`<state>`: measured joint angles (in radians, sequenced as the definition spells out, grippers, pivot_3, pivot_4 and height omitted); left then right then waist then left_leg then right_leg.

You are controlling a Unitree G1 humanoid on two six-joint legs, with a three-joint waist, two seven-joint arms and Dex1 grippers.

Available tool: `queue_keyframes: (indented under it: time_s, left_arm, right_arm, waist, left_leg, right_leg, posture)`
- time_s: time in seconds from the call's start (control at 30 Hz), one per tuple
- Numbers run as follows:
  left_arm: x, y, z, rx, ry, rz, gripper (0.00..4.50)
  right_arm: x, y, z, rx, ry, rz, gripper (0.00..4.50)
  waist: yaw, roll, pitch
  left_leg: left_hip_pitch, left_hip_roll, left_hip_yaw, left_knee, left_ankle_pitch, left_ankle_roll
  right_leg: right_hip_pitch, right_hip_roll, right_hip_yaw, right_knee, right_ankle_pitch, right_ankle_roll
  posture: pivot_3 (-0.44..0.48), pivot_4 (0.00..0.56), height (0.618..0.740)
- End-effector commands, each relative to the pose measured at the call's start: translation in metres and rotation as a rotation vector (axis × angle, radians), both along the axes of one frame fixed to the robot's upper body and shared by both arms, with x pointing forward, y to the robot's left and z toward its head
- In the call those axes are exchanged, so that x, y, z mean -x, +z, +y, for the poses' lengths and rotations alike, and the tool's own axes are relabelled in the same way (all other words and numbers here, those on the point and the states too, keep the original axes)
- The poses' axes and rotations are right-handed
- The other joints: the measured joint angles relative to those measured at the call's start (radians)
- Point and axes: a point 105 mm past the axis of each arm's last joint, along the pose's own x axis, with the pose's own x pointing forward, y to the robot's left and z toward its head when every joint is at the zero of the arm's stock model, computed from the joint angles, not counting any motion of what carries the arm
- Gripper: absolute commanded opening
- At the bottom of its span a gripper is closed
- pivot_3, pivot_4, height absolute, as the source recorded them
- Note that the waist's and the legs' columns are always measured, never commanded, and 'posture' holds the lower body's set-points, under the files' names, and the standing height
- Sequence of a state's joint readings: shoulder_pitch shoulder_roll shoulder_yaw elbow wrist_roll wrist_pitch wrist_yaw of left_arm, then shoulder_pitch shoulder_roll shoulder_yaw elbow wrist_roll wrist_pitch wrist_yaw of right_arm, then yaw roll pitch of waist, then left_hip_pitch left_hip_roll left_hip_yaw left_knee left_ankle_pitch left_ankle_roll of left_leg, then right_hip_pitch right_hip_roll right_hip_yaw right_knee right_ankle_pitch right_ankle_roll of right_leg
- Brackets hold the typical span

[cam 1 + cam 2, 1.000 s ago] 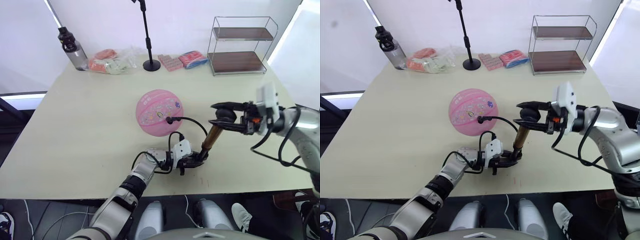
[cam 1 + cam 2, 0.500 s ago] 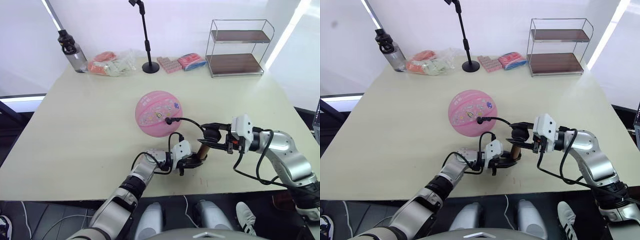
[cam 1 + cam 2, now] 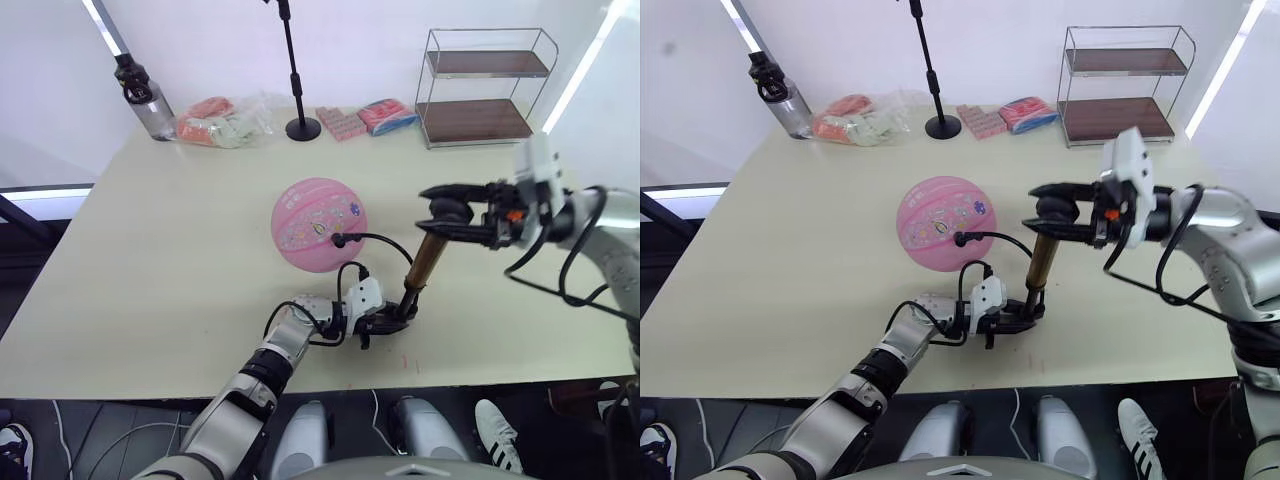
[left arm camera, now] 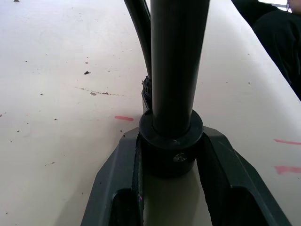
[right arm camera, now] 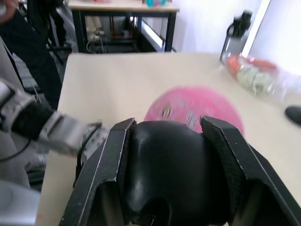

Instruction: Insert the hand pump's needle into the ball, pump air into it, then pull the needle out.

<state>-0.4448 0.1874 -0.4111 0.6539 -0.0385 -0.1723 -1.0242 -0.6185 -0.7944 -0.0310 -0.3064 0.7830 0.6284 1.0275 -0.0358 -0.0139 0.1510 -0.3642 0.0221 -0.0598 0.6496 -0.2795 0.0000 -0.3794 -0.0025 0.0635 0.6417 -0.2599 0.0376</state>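
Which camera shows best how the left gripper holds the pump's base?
The left wrist view: the pump's black base cap sits clamped between the left gripper's fingers, on the table. The eye views show the same grip small and from above. The right wrist view catches that arm blurred.

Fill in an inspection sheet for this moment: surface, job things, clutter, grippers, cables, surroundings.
Surface: pale table, a few red marks.
Job things: pink ball mid-table, hose plugged into it; pump standing tilted, handle raised.
Clutter: bottle, packets, stand, wire shelf along the far edge.
Grippers: left gripper clamps the pump's base; right gripper holds the handle.
Cables: robot wiring on both forearms.
Surroundings: white walls; another table in the right wrist view.
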Motion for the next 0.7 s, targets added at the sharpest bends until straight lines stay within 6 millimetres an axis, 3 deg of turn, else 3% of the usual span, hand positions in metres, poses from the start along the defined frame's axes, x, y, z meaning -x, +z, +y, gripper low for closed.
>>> queue_keyframes:
  time_s: [0.03,0.13,0.3,0.37,0.63,0.7]
  left_arm:
    - [0.021,-0.061,0.041,-0.21,0.102,0.211,1.11]
    - [0.021,-0.062,0.04,-0.211,0.1,0.212,1.11]
    - [0.021,-0.062,0.041,-0.212,0.1,0.212,1.11]
    - [0.021,-0.062,0.041,-0.213,0.099,0.212,1.11]
    - [0.02,-0.062,0.04,-0.214,0.1,0.209,1.11]
    - [0.02,-0.062,0.04,-0.214,0.102,0.209,1.11]
  right_arm:
    - [0.013,0.054,-0.007,-0.074,0.017,-0.12,1.66]
    - [0.015,0.07,-0.009,-0.097,0.023,-0.13,1.66]
    - [0.014,0.068,-0.01,-0.066,0.016,-0.124,1.66]
    - [0.014,0.056,-0.007,-0.051,0.023,-0.091,1.66]
    - [0.007,-0.043,-0.002,0.055,-0.024,0.114,1.66]
    - [0.008,-0.057,-0.002,0.065,-0.029,0.137,1.66]
  waist:
    - [-0.001,0.001,0.001]
    - [0.0,0.0,0.003]
    - [0.002,0.001,0.004]
    - [0.002,0.001,0.004]
    - [0.001,-0.004,-0.003]
    - [-0.002,-0.004,-0.004]
  left_leg:
    - [0.0,0.0,0.0,0.0,0.0,0.0]
    - [-0.001,0.001,0.0,0.0,0.0,0.0]
    - [-0.007,0.0,0.001,0.001,0.0,0.0]
    - [-0.008,0.0,0.001,0.001,0.0,0.0]
    - [-0.004,0.0,0.001,0.001,0.0,0.0]
    - [0.002,0.0,0.001,0.0,0.0,0.0]
  right_leg:
    - [0.0,0.0,0.001,0.0,0.0,0.0]
    - [-0.001,0.0,0.0,0.0,0.0,0.0]
    - [-0.006,-0.002,0.001,0.0,0.001,0.0]
    - [-0.007,-0.002,0.001,0.0,0.001,0.0]
    - [-0.003,0.0,0.0,0.0,0.0,0.001]
    - [0.001,0.0,0.0,0.0,-0.001,0.002]
  posture:
    - [0.0,0.15,0.74]
    - [0.0,0.15,0.74]
    - [0.0,0.15,0.74]
    - [0.0,0.15,0.74]
    - [0.0,0.15,0.74]
    - [0.0,0.15,0.74]
